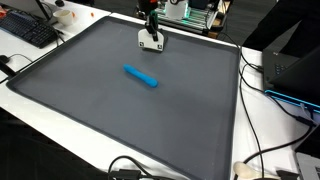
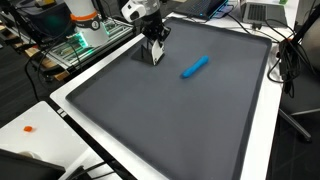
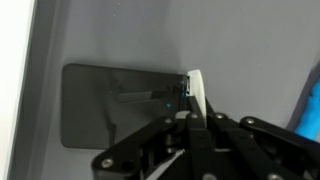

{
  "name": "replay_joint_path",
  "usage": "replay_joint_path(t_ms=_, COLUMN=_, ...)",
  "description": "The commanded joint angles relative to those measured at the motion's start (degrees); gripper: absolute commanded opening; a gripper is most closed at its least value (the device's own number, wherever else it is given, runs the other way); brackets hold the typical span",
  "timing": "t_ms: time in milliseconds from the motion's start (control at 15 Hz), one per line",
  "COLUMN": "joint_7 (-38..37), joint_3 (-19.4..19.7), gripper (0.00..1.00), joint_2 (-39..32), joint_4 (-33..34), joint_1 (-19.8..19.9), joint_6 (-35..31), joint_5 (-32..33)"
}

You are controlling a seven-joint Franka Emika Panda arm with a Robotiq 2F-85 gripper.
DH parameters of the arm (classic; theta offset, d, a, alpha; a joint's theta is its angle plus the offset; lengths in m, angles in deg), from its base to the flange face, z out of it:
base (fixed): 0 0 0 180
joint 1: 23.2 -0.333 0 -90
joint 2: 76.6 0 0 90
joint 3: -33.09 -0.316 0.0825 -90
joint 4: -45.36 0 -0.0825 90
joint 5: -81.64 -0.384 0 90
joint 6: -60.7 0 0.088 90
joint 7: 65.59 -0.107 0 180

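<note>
White piece (image 3: 197, 88) pinched in closed gripper (image 3: 188, 108), over grey mat (image 1: 80, 100).
Pinch plain in wrist view; blue cylinder (image 1: 140, 76) whole in both exterior views.

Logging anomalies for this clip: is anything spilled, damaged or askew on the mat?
Nothing stands out. The blue cylinder lies flat on the grey mat, clear of the gripper, which sits low near the mat's edge. No spill or tear is visible.
</note>
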Motion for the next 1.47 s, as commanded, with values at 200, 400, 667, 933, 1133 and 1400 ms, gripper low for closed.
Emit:
replay_joint_path(t_ms=200, joint_7=-0.23, joint_3=0.04, gripper=0.01, joint_2=5.0, joint_4=1.2, joint_1=0.11, joint_6=4.64, joint_5=5.16)
replay_joint_path(t_ms=400, joint_7=1.13, joint_3=-0.33, gripper=0.01, joint_2=4.71, joint_4=5.41, joint_1=0.01, joint_6=10.17, joint_5=10.25)
replay_joint_path(t_ms=667, joint_7=4.71, joint_3=-1.27, gripper=0.01, joint_2=1.09, joint_4=13.93, joint_1=-0.74, joint_6=18.87, joint_5=15.59)
replay_joint_path(t_ms=933, joint_7=9.35, joint_3=-2.38, gripper=0.01, joint_2=-3.87, joint_4=22.53, joint_1=-1.82, joint_6=26.47, joint_5=20.81)
replay_joint_path(t_ms=1133, joint_7=14.12, joint_3=-2.86, gripper=0.01, joint_2=-8.61, joint_4=28.6, joint_1=-3.04, joint_6=28.76, joint_5=24.36)
replay_joint_path(t_ms=1400, joint_7=21.26, joint_3=-2.52, gripper=0.01, joint_2=-14.45, joint_4=36.1, joint_1=-4.72, joint_6=30.55, joint_5=30.06)
